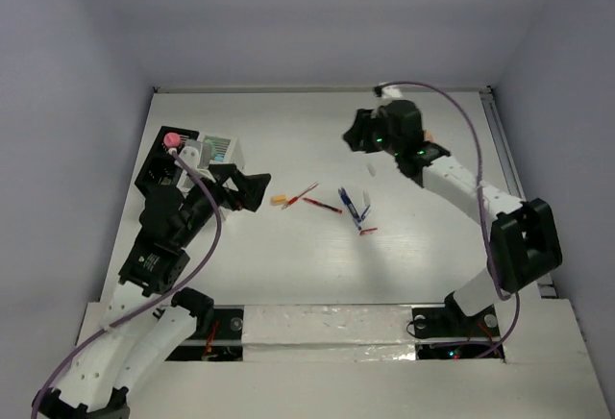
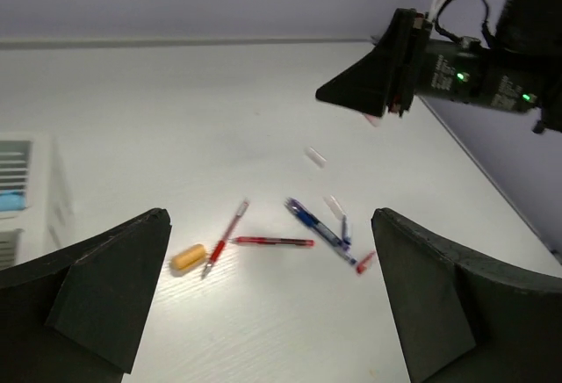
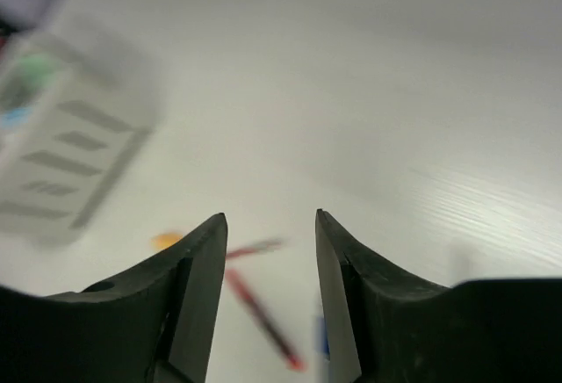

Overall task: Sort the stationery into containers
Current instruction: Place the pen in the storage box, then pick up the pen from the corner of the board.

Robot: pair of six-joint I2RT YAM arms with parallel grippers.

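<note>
Right claw (image 3: pixel 268 220) hangs parted and empty, far right; left claw (image 2: pixel 270 216) gapes wide, near left. Red pen (image 2: pixel 272 242) lies between them on the table (image 1: pixel 288 121): light, stiff, slick, likely to roll, so pinch mid-barrel.

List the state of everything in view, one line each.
Left gripper: open, empty.
Right gripper: open, empty, in the air.
Red pens: two, lying loose, unsorted.
Blue pen: lying loose, unsorted.
Orange eraser: loose, beside a red pen's tip.
White box: upright, coloured bits inside.
Black box: upright.
Pink-topped piece: standing at the black box's far end.
</note>
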